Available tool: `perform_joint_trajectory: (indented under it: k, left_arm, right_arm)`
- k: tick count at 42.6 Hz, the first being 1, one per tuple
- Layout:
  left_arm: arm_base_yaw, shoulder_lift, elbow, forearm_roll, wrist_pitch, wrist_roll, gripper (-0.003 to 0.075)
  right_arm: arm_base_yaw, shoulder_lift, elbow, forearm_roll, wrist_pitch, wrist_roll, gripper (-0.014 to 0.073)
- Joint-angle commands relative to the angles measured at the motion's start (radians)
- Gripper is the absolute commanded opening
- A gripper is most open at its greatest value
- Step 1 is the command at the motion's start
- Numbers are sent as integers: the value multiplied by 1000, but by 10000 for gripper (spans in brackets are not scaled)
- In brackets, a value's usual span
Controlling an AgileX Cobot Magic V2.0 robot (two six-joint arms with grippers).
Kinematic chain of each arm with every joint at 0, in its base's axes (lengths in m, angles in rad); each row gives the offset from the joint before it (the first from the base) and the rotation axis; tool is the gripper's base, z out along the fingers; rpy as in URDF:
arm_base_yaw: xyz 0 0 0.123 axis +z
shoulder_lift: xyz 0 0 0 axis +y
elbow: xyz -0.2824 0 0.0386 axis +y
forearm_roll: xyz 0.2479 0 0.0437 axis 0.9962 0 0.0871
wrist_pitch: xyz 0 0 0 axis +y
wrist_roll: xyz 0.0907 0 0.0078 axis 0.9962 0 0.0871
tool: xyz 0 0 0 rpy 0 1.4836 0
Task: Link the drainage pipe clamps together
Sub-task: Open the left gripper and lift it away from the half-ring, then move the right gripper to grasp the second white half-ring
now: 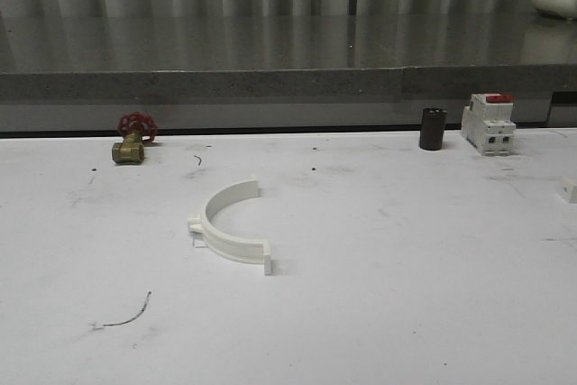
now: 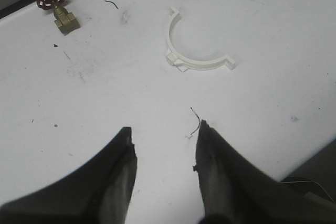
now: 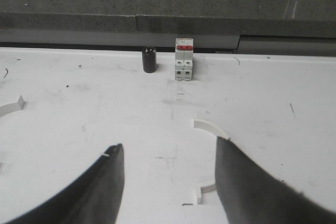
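Observation:
One white half-ring drainage pipe clamp (image 1: 230, 227) lies flat near the middle of the white table (image 1: 406, 295), its open side facing right. In the left wrist view this clamp (image 2: 195, 51) lies well ahead of my left gripper (image 2: 164, 132), which is open over bare table. My right gripper (image 3: 170, 148) is open too. A second white clamp (image 3: 208, 126) lies just beside its right-hand finger, which hides most of the arc; both ends poke out. An end tab of the first clamp (image 3: 12, 106) shows far off to the side.
A brass valve with a red handwheel (image 1: 133, 137) stands at the back left. A black cylinder (image 1: 433, 128) and a white breaker with a red top (image 1: 489, 122) stand at the back right, an end of the second clamp at the right edge. A thin dark mark (image 1: 131, 313) lies front left.

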Motion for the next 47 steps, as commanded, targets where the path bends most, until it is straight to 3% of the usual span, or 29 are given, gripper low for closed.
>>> perform_joint_trajectory:
  k: [1,33,47]
  left_arm:
    - [-7,-60,10,-3,-67,-5,273]
    - [-7,-78,25,-10,-74,-5,273]
    - [-7,-78,25,-10,-74,-5,273]
  right_arm:
    - [-1,14,-32,-8,-63,-5,425]
    - [-1,25,-35,-14,-73,-4,425]
    - [-9,346,-191,-97,181,6,425]
